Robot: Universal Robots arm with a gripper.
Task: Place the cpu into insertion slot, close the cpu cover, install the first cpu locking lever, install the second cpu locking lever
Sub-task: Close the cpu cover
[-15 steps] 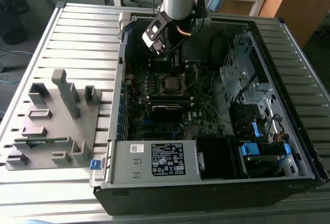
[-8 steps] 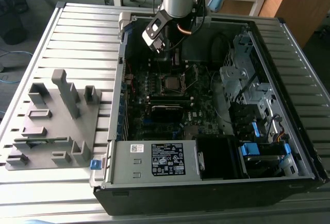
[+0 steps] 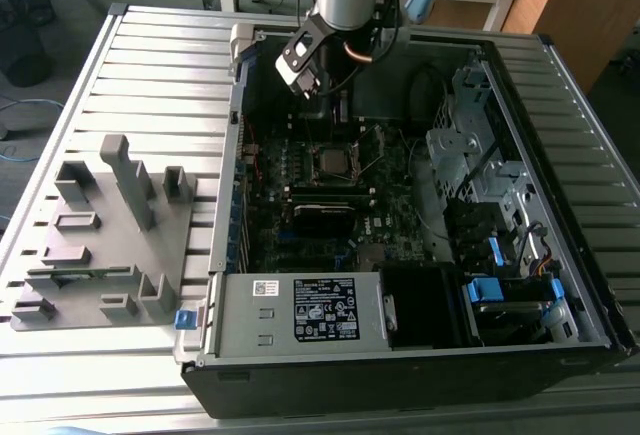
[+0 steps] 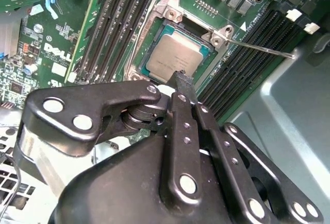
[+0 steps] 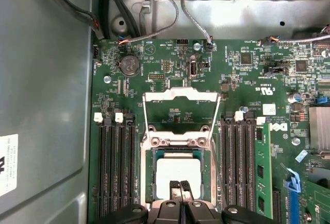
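Observation:
The cpu (image 5: 178, 171) lies flat in the insertion slot (image 5: 149, 178) on the green board, silver top up; in the second wrist view the cpu (image 4: 172, 55) looks seated. The cpu cover (image 5: 180, 95) stands swung open beside the slot, its silvery frame raised off the chip. A thin metal locking lever (image 4: 263, 49) sticks out to one side of the socket. My gripper (image 5: 180, 187) hovers over the near edge of the chip, fingers shut together with nothing between them. In the exterior view the gripper (image 3: 322, 113) hangs just above the slot (image 3: 330, 161) inside the open computer case.
Long black memory slots (image 5: 116, 167) flank the socket, one holding a green module (image 5: 262, 170). Cables (image 5: 154, 13) run along the case wall. A drive cage (image 3: 480, 165) and power supply (image 3: 300, 310) crowd the case. A grey fixture (image 3: 110, 235) sits at the exterior view's left.

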